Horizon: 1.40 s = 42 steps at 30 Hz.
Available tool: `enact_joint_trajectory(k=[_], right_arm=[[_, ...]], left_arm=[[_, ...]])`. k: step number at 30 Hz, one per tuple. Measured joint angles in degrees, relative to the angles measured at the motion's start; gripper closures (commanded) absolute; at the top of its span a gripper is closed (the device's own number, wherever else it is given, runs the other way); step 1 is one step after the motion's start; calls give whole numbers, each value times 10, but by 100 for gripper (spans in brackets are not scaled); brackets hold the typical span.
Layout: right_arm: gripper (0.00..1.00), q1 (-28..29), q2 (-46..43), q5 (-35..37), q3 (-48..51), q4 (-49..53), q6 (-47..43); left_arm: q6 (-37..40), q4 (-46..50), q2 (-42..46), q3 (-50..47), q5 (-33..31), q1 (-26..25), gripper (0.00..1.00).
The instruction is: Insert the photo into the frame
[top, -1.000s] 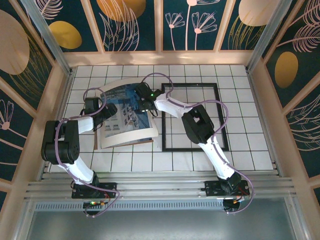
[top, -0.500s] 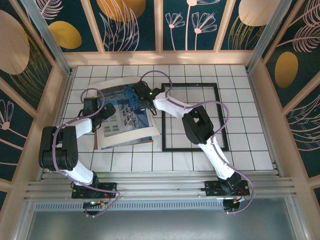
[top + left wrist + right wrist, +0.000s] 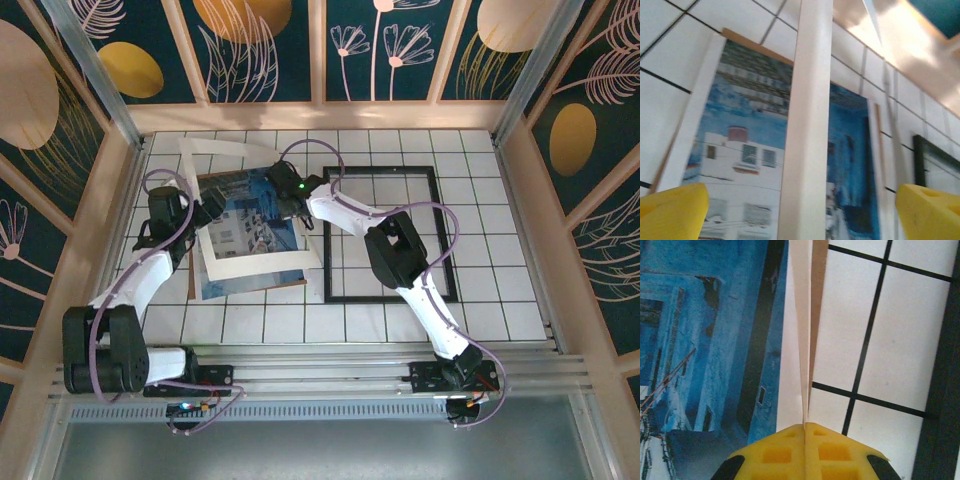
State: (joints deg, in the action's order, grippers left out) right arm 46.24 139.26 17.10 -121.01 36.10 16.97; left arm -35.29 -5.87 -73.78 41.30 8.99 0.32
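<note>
1. Photo (image 3: 700,340) lies just left of the right tool (image 3: 805,432), which is pressed together, pinching the edge of the white mat (image 3: 801,330), seen edge-on.
2. Left tool (image 3: 802,212) is spread wide, with a mat strip running between its fingers; contact unclear.
3. Mat is tilted, lifted over the photo; the photo lies flat on the brown backing board (image 3: 292,283).
4. Frame (image 3: 385,298) lies flat on the table (image 3: 500,250), just right of the board, with tiles showing through.
</note>
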Motion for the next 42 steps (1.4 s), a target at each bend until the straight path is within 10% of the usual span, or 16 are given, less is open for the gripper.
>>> enact_joint_trajectory(k=[21, 31, 42], right_arm=[[100, 0, -13, 35, -6, 10, -9], [30, 0, -119, 40, 17, 12, -22], [22, -94, -512, -42, 193, -71, -32]], left_arm=[[-75, -15, 69, -2, 122, 0, 99], [-159, -72, 138, -2, 182, -20, 100], [-271, -158, 88, 109, 176, -175, 100]])
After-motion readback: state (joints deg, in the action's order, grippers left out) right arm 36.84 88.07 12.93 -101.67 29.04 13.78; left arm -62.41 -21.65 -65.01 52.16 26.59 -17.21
